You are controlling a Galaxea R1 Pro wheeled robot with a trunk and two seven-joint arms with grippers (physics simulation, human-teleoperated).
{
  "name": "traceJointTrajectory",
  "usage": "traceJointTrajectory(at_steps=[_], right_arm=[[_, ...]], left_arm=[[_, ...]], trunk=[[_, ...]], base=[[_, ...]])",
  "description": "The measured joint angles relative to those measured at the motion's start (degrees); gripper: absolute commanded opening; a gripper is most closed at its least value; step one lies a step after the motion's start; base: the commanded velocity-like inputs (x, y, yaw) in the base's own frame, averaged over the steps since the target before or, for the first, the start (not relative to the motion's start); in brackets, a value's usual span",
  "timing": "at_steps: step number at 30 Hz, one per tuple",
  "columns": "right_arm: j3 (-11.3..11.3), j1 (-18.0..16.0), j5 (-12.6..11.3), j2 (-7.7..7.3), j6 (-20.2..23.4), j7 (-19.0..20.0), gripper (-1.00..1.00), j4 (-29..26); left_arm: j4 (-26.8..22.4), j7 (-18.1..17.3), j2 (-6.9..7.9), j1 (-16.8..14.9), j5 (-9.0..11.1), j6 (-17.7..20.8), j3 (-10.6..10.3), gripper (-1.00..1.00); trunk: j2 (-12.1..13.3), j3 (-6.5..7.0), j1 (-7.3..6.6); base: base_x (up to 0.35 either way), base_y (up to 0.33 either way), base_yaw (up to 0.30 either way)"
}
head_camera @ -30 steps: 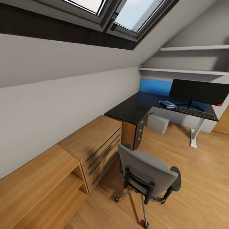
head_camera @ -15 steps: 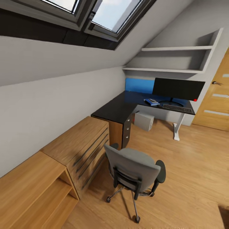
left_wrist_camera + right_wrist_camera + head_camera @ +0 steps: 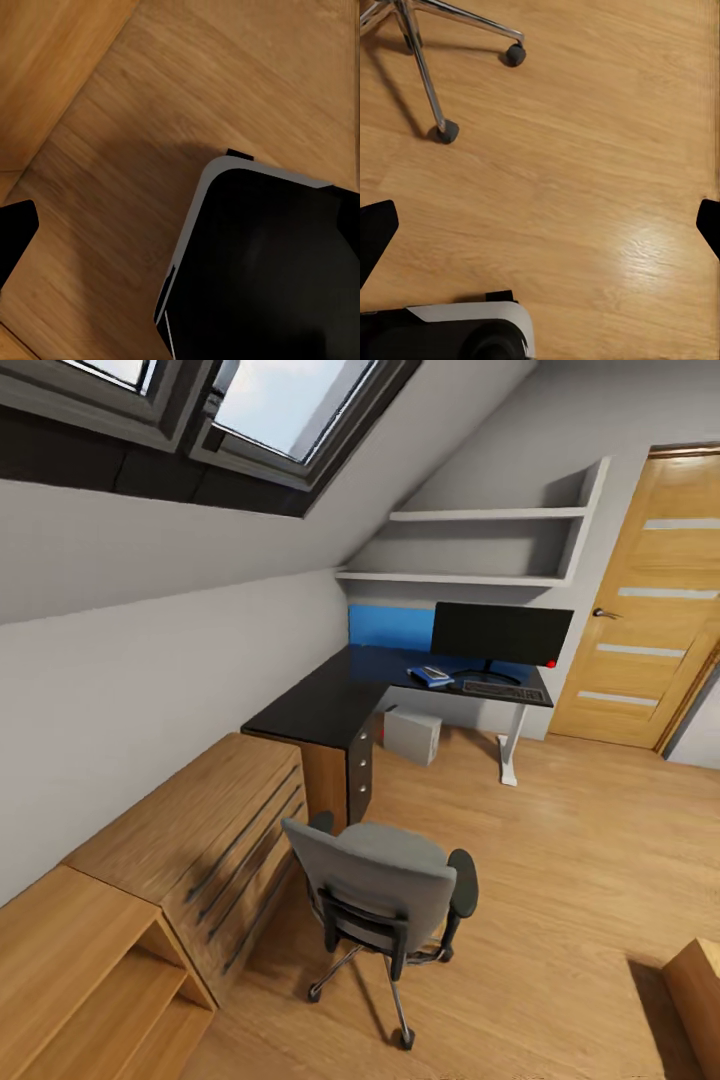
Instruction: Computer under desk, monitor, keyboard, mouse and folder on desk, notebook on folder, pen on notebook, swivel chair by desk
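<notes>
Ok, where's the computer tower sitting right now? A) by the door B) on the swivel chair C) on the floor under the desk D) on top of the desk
C: the computer stands on the floor beneath the desk, below the monitor.

We see a black desk [image 3: 330,705], a black monitor [image 3: 500,632], a grey swivel chair [image 3: 375,880] with black armrests, a bright blue folder [image 3: 430,676] and a honey-wood floor [image 3: 570,860].

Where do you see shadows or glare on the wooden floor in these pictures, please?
Head view: the swivel chair casts a soft shadow on the floor beneath it. Right wrist view: a pale sheen brightens the boards, and thin shadows trail the chair legs. Left wrist view: a dim shadow fringes the robot's dark body.
</notes>
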Motion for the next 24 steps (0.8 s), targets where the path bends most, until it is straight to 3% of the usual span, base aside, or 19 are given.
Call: traceJointTrajectory(at_steps=[24], right_arm=[[0.0, 0.0, 0.0, -0.11, 0.7, 0.0, 1.00, -0.1]], left_arm=[[0.0, 0.0, 0.00, 0.0, 0.0, 0.0, 0.0, 1.00]], trunk=[[0.0, 0.00, 0.00]], base=[[0.000, 0.000, -0.293]])
